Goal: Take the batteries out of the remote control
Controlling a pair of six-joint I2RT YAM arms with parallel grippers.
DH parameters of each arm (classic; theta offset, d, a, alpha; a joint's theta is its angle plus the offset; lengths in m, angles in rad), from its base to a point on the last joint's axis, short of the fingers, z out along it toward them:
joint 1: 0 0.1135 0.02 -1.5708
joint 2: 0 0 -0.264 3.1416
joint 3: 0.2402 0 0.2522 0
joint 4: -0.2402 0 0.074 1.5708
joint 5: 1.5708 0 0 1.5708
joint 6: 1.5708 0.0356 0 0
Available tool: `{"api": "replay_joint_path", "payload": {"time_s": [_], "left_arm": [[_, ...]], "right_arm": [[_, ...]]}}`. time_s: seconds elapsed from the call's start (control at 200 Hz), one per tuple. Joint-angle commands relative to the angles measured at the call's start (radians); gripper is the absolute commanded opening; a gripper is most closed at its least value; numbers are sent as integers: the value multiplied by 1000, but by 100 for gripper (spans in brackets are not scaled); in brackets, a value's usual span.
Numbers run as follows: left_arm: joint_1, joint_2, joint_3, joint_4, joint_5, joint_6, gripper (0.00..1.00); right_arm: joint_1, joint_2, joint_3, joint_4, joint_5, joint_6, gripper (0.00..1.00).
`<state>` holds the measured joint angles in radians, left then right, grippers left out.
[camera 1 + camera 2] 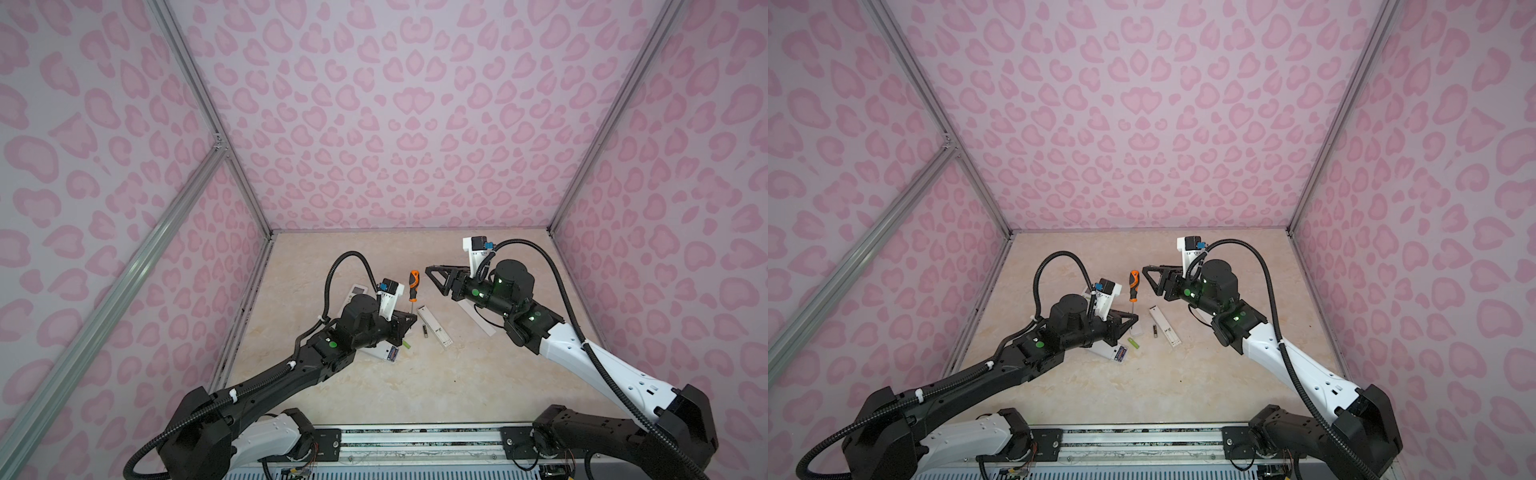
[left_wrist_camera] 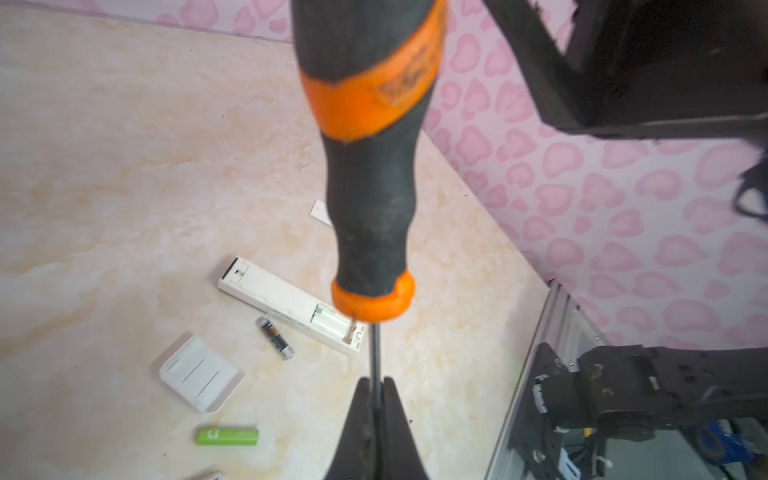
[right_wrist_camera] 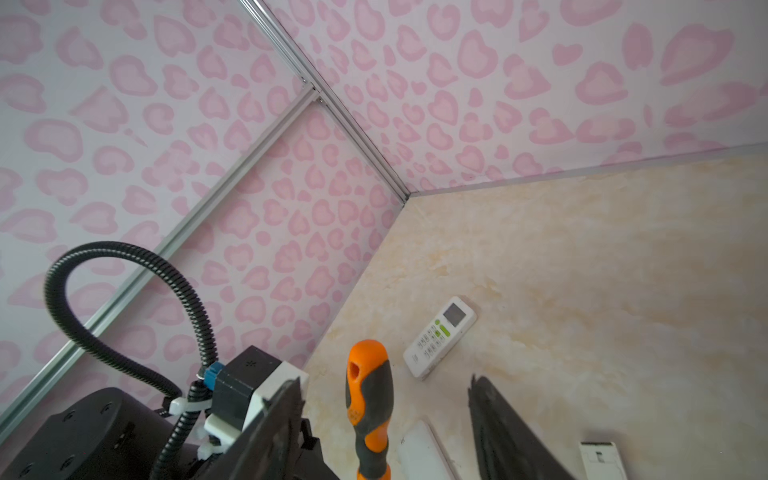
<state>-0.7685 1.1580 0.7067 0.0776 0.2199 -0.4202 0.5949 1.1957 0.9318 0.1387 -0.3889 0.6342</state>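
Note:
The orange-and-black screwdriver stands upright above the table. My left gripper is shut on its metal shaft. My right gripper is open, its jaws just short of the handle and clear of it. A slim white remote control lies with its battery bay uncovered and empty. Beside it lie two loose batteries: a black battery and a lime green battery.
A white battery cover lies near the green cell. A second white remote lies partly under my left arm, a buttoned one just beyond that arm, and a long white one under my right arm.

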Motion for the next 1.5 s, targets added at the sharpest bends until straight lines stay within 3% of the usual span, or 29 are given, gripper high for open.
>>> {"api": "replay_joint_path", "payload": {"time_s": [0.0,0.43,0.67,0.77,0.88,1.015,1.04,1.065,1.175,1.35,1.495], "left_arm": [[-12,-5,37,-133,-136,115,4],[-75,9,104,-219,-217,199,4],[-97,1,103,-239,-243,209,4],[-101,0,107,-248,-251,213,4],[-104,-6,112,-259,-270,222,3],[-107,-41,93,-258,-320,219,4],[-107,-52,85,-256,-339,206,23],[-106,-64,73,-257,-361,189,33],[-53,-106,10,-297,-454,25,63],[205,-132,-239,-233,-194,-361,60],[230,-120,-360,-141,-118,-487,55]], "right_arm": [[6,9,30,-180,-1,-54,64],[90,147,109,-155,-66,-32,61],[95,186,102,-78,-95,30,43],[96,195,104,-70,-102,36,27],[96,191,96,-73,-84,34,0],[95,169,90,-89,-35,5,0],[97,163,87,-98,-10,-5,0],[98,156,88,-110,15,-15,0],[100,101,65,-135,140,-32,0],[116,33,16,-103,261,-63,0],[141,45,-6,-92,275,-70,0]]}}
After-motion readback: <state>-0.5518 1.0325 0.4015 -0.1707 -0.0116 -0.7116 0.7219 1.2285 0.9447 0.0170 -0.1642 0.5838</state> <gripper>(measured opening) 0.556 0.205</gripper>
